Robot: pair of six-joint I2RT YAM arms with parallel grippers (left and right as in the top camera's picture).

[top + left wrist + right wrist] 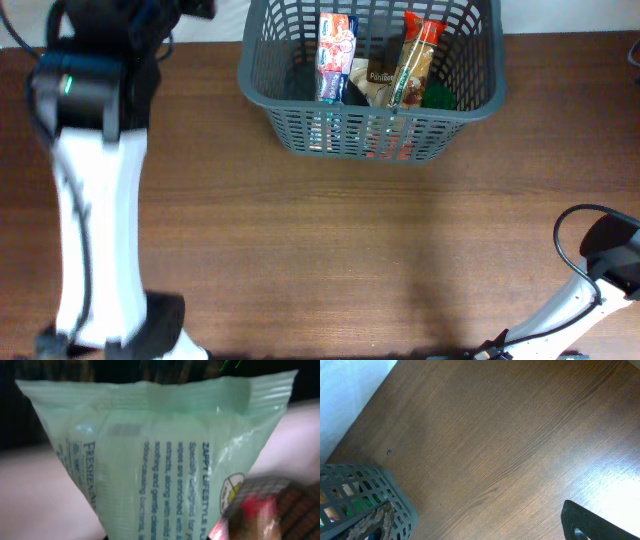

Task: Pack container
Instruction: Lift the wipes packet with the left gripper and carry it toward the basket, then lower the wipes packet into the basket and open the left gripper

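Observation:
The container (262, 88), a dark grey slotted basket, stands at the table's far edge. In it stand a blue and red packet (337, 55), a brown packet (381, 76) and a red-topped bar (417, 52). My left arm (92, 200) reaches to the far left of the basket. A pale green wipes packet (150, 445) fills the left wrist view, narrowing towards my left gripper (161, 537), which is shut on it; the fingers are hidden behind it. My right gripper (487, 532) stands open over bare wood, with both black fingers (592, 522) showing and nothing between.
A shiny red and brown wrapper (257, 510) shows low right beside the green packet. In the right wrist view the basket's corner (395, 497) lies at lower left. The right arm (600, 275) and its cable sit at the near right corner of the wooden table (330, 240).

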